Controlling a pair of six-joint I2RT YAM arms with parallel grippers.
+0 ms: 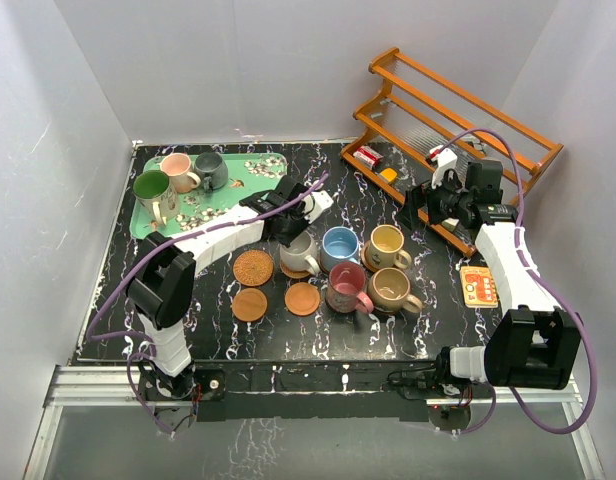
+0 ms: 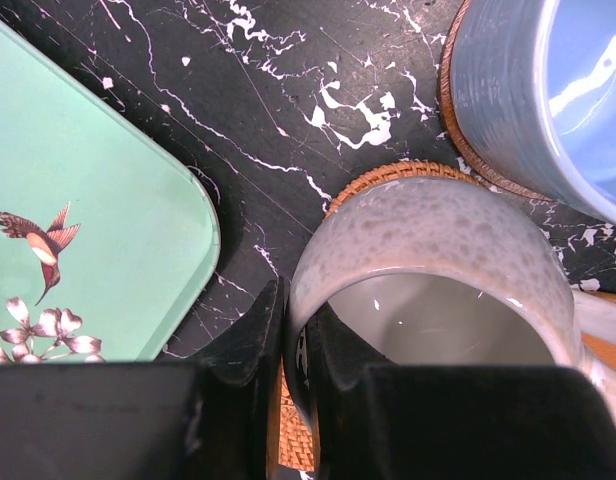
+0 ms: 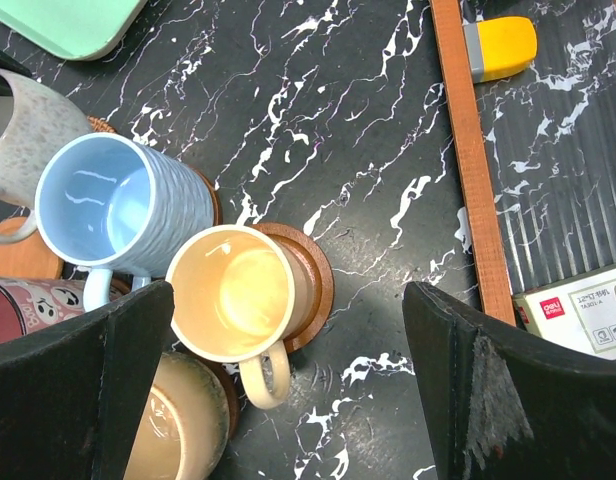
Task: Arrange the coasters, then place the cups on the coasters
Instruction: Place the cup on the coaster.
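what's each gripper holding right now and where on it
Left gripper pinches the cream-white mug by its rim; right gripper is open, holding nothing.

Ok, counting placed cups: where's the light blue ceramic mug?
Top view, mid-table: the light blue ceramic mug sits on a brown wooden coaster between the cream-white ceramic mug, left, and the yellow-cream ceramic mug, right.

I count eight cups. Three sit on the one tray (image 1: 250,165) to the left of my left hand (image 1: 293,232): a green cup (image 1: 151,185), a pink cup (image 1: 176,168) and a grey-teal cup (image 1: 210,168). Five more are at that hand or to its right: a cream-white cup (image 1: 300,250), a light blue cup (image 1: 339,243), a yellow-cream cup (image 1: 386,243), a tan cup (image 1: 391,288) and a maroon cup (image 1: 346,283). Nearer me than that hand lie three bare coasters, one patterned coaster (image 1: 254,267) and two plain coasters (image 1: 250,304) (image 1: 302,298), and at least three more coaster rims (image 3: 313,285) show under cups.
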